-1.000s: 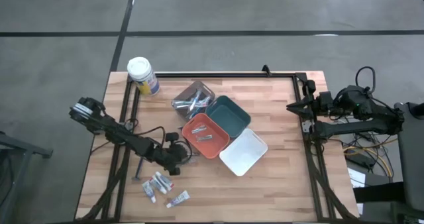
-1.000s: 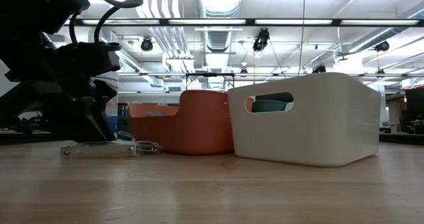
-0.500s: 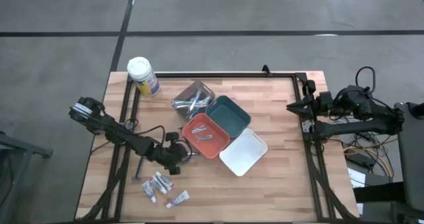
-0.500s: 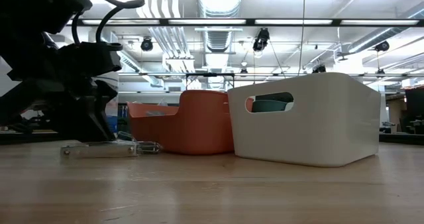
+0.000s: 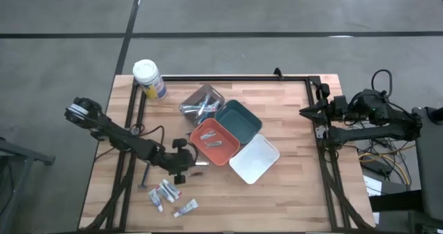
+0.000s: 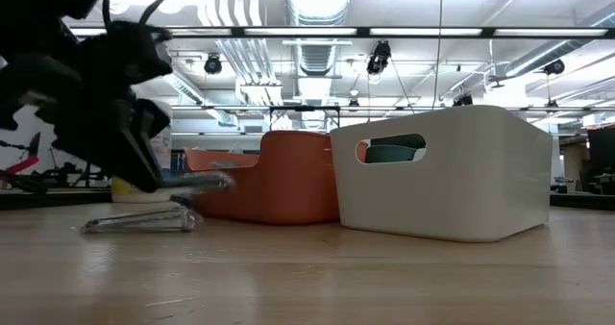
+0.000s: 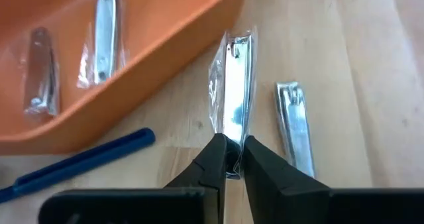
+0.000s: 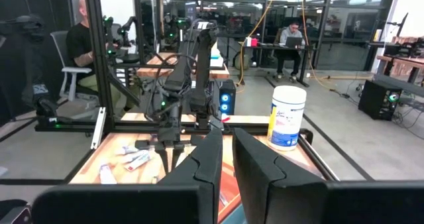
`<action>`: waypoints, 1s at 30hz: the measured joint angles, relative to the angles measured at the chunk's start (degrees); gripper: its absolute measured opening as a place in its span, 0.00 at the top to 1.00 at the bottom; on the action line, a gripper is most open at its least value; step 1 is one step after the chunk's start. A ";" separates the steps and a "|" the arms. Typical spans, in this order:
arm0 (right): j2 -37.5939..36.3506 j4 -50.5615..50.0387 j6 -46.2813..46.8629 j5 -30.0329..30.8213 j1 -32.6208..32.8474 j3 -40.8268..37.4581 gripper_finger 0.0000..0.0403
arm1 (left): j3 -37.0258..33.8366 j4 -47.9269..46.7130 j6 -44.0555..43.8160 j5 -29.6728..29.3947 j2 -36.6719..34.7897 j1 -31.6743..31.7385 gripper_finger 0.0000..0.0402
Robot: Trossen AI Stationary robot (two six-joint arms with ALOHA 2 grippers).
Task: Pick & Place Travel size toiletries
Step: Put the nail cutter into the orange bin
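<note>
My left gripper point(image 7: 232, 159) point(image 5: 190, 162) is shut on a silver nail clipper in a clear wrapper point(image 7: 235, 85) point(image 6: 200, 181), lifted just off the wood beside the orange tray point(image 5: 216, 141). A second wrapped clipper point(image 7: 295, 128) point(image 6: 139, 219) lies flat on the table next to it, and a blue stick point(image 7: 86, 161) lies nearby. Two wrapped clippers point(image 7: 103, 28) lie in the orange tray. Small white tubes point(image 5: 166, 191) lie near the table's front left. My right gripper point(image 8: 227, 159) waits, shut, raised at the table's right edge. My left gripper pinches the wrapped clipper's near end point(image 7: 232, 143) between its two fingers. The fingers slant down from the table's left and lie in line with the clipper. The clipper sticks out beyond the fingertips toward the orange tray, roughly level and clear of the table.
A teal tray point(image 5: 239, 119) and a white tray point(image 5: 255, 158) stand against the orange one at mid-table. A clear bin of silvery packaged items stands behind them. A white-lidded canister point(image 5: 149, 78) stands at the far left corner.
My left gripper has risen and tipped a little, bringing the wrapped clipper up off the table; it now hangs clear, while the other clipper stays on the wood.
</note>
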 joint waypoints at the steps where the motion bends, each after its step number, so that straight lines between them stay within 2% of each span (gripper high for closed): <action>1: 0.02 0.00 -0.05 0.00 -0.02 0.00 0.92 | 0.02 0.19 -0.05 -0.05 -0.54 0.00 0.90; 11: 0.01 0.00 -0.05 -0.02 -0.01 0.00 0.92 | 0.15 1.25 -0.36 0.39 -4.24 -0.07 0.91; 19: 0.02 0.00 0.02 -0.02 0.00 0.00 0.92 | 0.98 3.00 -0.09 0.33 -4.34 -0.07 0.90; 30: 0.00 0.00 -0.05 -0.01 -0.01 0.00 0.92 | 1.11 12.11 4.14 0.17 -4.32 -0.07 0.90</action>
